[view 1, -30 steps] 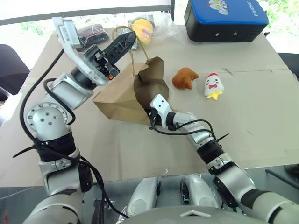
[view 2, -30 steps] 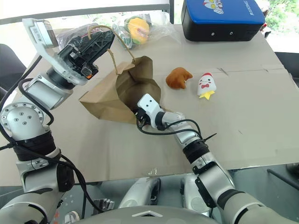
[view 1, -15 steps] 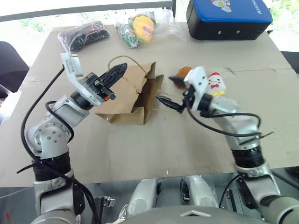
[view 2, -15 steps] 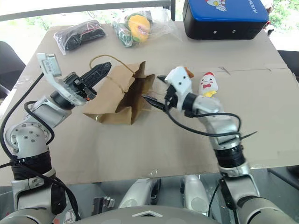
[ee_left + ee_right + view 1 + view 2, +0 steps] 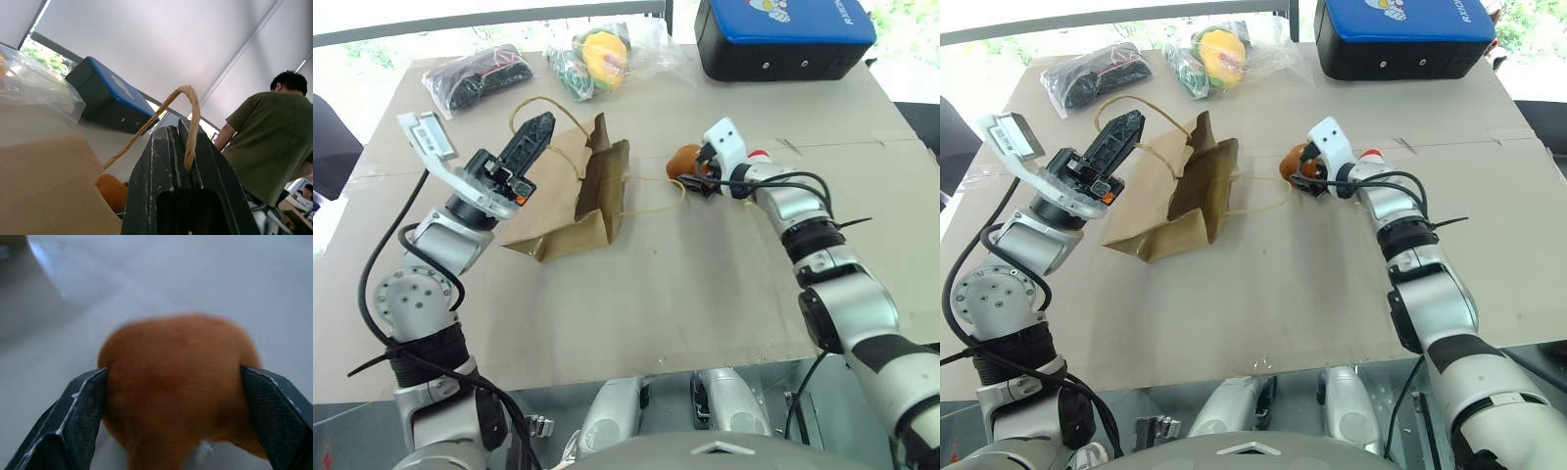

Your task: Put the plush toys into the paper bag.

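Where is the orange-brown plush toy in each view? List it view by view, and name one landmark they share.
Left eye view: orange-brown plush toy right of the paper bag, at the right end effector.
Right eye view: same spot, beside the bag.
Left wrist view: orange patch past the bag's edge.
Right wrist view: centre, between the open fingers.
Shared landmark: blue-topped black case, seen in three views.

bright daylight admitted from windows behind tabletop; background washed out; soft shadows cast; orange plush toy rendered blurred up close.
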Controlling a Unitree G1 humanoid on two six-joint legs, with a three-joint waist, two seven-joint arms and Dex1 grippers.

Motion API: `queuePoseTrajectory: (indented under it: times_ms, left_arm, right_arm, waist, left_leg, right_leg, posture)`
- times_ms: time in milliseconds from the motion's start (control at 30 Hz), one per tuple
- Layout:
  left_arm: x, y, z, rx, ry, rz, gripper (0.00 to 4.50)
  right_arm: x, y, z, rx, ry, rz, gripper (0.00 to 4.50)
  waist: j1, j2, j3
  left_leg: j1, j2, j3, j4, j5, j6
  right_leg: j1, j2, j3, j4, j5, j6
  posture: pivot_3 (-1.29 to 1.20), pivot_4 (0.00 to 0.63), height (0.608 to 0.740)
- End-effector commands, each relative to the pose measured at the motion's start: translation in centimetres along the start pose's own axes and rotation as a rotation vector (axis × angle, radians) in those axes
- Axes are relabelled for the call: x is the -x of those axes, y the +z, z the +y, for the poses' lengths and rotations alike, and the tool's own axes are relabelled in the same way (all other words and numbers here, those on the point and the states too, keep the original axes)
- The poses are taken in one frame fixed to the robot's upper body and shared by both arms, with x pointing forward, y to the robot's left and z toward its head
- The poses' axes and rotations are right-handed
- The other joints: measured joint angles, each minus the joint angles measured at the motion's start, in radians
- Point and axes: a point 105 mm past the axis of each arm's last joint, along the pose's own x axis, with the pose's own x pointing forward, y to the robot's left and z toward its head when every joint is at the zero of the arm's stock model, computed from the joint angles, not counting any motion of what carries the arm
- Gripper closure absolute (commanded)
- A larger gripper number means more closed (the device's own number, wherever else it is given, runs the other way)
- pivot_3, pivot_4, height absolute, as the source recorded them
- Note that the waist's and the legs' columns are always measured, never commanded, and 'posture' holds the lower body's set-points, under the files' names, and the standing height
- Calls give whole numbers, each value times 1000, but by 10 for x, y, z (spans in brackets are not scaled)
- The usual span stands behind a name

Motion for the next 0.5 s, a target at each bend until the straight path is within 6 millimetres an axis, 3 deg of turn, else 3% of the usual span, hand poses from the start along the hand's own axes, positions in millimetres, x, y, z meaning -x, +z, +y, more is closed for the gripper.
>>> queuePoseTrajectory:
  times_ms: [33, 133, 233, 333, 500]
  left_arm:
    - [10, 17, -11, -8, -20, -63, 4500]
    - [15, 17, -12, 6, -9, -78, 4500]
    - [14, 16, -18, 26, -29, -88, 4500]
    - [8, 14, -26, 56, -67, -100, 4500]
    - [-13, 6, -40, 116, -152, -101, 4500]
  right_arm:
    - [4, 1, -9, 68, 4, -29, 1988]
    - [19, 32, -14, 80, 53, -181, 3445]
    - [47, 73, -11, 127, 119, -363, 4439]
    - [73, 101, 7, 205, 193, -456, 4439]
    - [104, 124, 27, 319, 240, -480, 4439]
  waist:
    - [-1, 0, 0]
    - [2, 0, 0]
    - [7, 0, 0]
    - [6, 0, 0]
    - [8, 0, 0]
  left_leg:
    - [0, 0, 0, 1, 0, 0]
    - [0, 0, -1, 1, 0, 0]
    - [-1, 0, -1, 2, 0, 0]
    - [-1, 0, -1, 2, 0, 0]
    - [-1, 0, -2, 2, 0, 0]
  right_leg:
    - [0, 0, 0, 0, 0, 0]
    - [0, 0, 0, 1, 0, 0]
    - [0, 0, 0, 1, 0, 0]
    - [0, 0, 0, 1, 1, 1]
    - [0, 0, -1, 1, 1, 1]
  posture:
    - [0, 150, 740]
    - [0, 150, 740]
    - [0, 150, 740]
    - [0, 150, 740]
    - [0, 150, 740]
